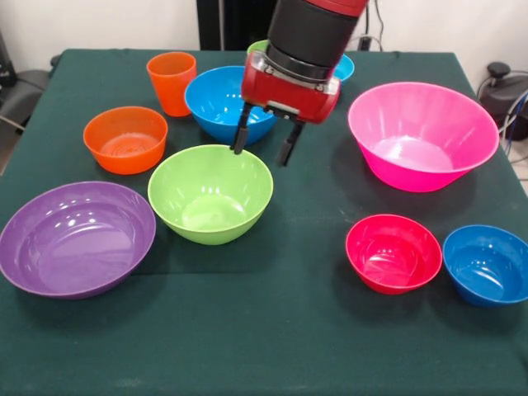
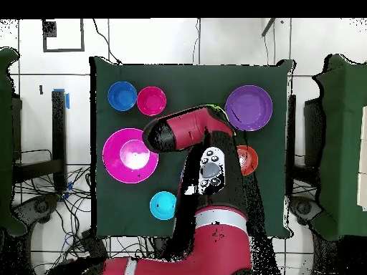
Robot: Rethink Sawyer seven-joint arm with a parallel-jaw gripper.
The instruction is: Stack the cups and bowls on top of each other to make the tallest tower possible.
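Note:
My gripper (image 1: pixel 263 148) is open and empty. It hangs over the far rim of the large lime green bowl (image 1: pixel 210 194), just in front of the large blue bowl (image 1: pixel 216 101). The orange cup (image 1: pixel 172 81) stands upright at the far left, with the orange bowl (image 1: pixel 125 139) in front of it. The purple bowl (image 1: pixel 76 238) is at the near left and the pink bowl (image 1: pixel 422 134) at the right. The red bowl (image 1: pixel 393 252) and a small blue bowl (image 1: pixel 487 264) are at the near right. A second small blue bowl (image 1: pixel 346 68) and the light green cup (image 1: pixel 257 47) peek out behind the arm.
In the overhead view the arm (image 2: pixel 204 154) covers the middle of the table (image 2: pixel 186 79) and hides the gripper. Around it show the purple bowl (image 2: pixel 249 107), pink bowl (image 2: pixel 130 155), red bowl (image 2: pixel 151 100) and small blue bowls (image 2: pixel 122 96) (image 2: pixel 163 205).

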